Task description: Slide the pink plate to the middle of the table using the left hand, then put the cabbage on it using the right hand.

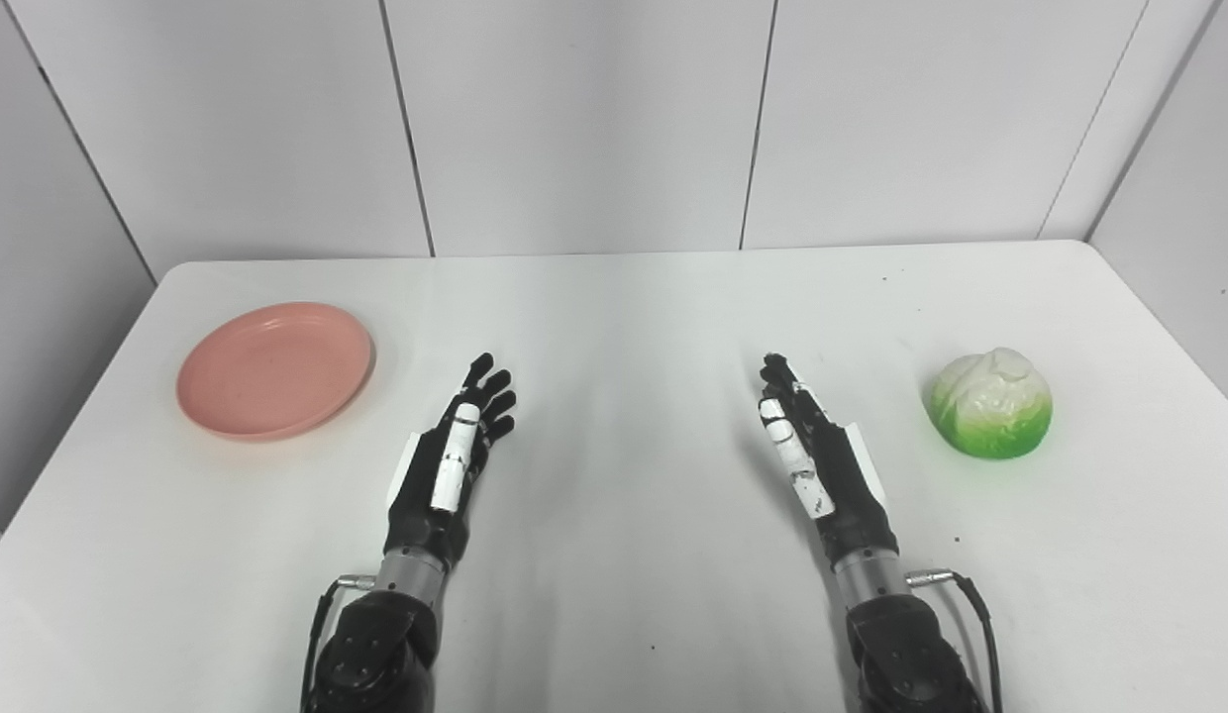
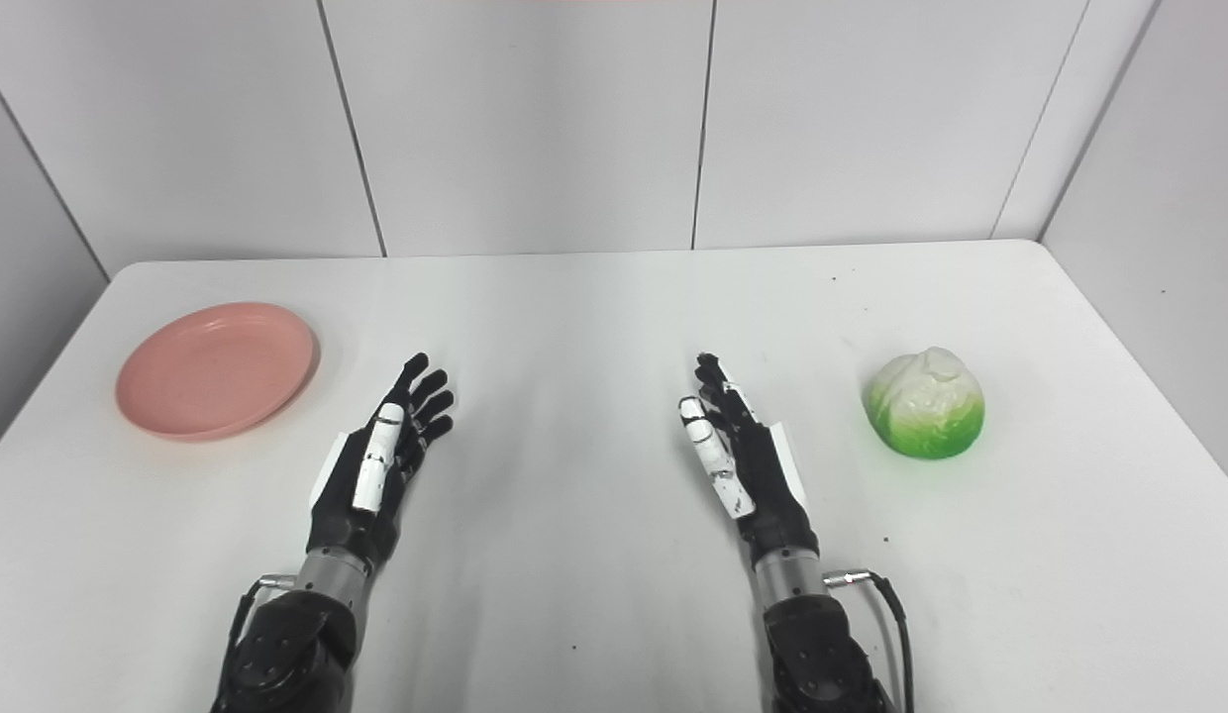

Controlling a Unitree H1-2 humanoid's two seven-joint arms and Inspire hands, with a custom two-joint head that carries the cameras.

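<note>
A pink plate (image 1: 274, 369) lies empty at the left side of the white table (image 1: 614, 297). A green and white cabbage (image 1: 991, 403) sits at the right side. My left hand (image 1: 456, 456) is open and empty, fingers stretched forward, to the right of the plate and apart from it. My right hand (image 1: 812, 446) is open and empty, fingers stretched forward, to the left of the cabbage and apart from it. Both hands hover near the table's front half.
Grey wall panels (image 1: 574, 119) stand behind the table's far edge. The table's left and right edges slant inward toward the back. A cable (image 1: 980, 604) loops at my right wrist.
</note>
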